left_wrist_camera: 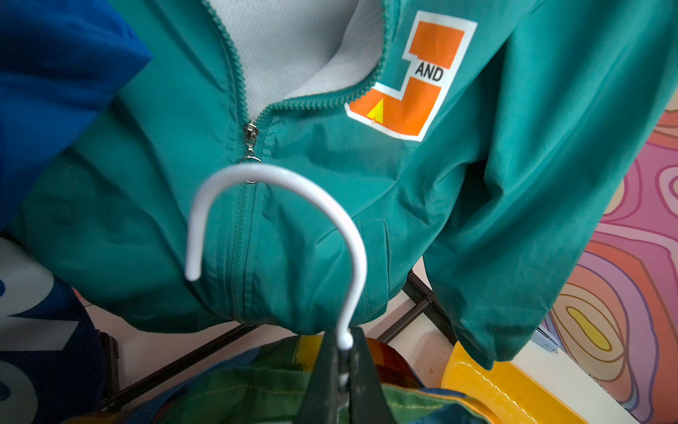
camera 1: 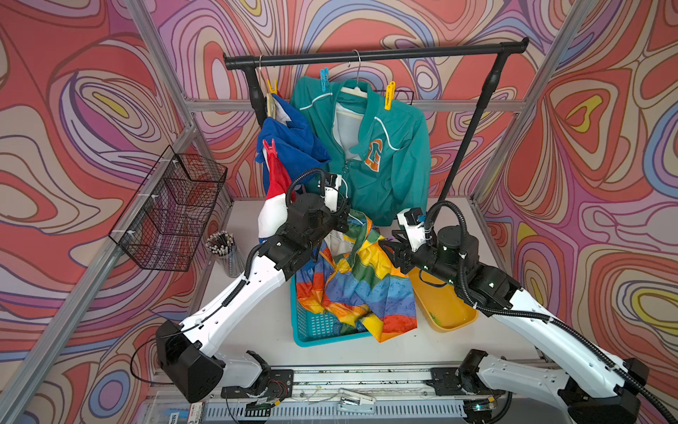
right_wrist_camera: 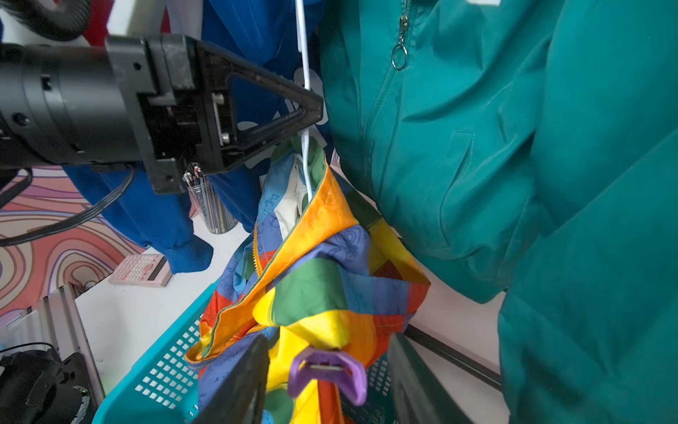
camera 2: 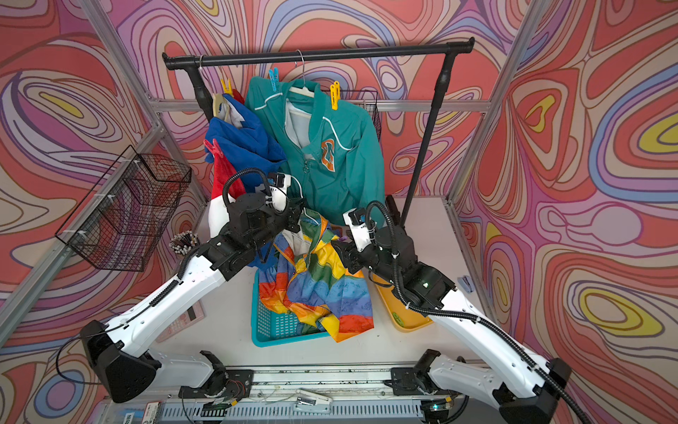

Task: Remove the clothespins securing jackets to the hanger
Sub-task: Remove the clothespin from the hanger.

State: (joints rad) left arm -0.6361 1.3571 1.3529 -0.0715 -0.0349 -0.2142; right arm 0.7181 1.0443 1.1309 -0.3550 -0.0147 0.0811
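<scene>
Left gripper [left_wrist_camera: 345,341]: closed on the base of the white hanger hook [left_wrist_camera: 279,176]. The hook curves up in front of the teal jacket [left_wrist_camera: 367,227].

Right gripper [right_wrist_camera: 327,339]: jaws apart. One finger stands on each side of the purple clothespin [right_wrist_camera: 327,370]; neither finger touches it in the right wrist view.

Rainbow jacket [camera 1: 352,286]: hangs from the hanger held by the left gripper. Its lower part lies in the basket [camera 1: 312,326] and spills over the near rim. The purple clothespin is clipped to a fold of this jacket, above the basket.

Teal jacket: hangs from the rail [camera 1: 374,55] on its own hanger, zip part open. A blue clothespin [camera 1: 324,79] sits on one shoulder and a yellow clothespin [camera 1: 389,95] on the other. Both are clamped in place.

Blue jacket [camera 1: 293,139]: hangs bunched at the end of the rail, beside the teal jacket and touching it. A second yellow clothespin [camera 1: 272,86] sits at the top of its hanger. A red clothespin [camera 1: 269,148] is clipped lower down, at the edge of the fabric.

Yellow tray [camera 1: 444,308]: lies on the table just beside the basket, under the right arm.
</scene>
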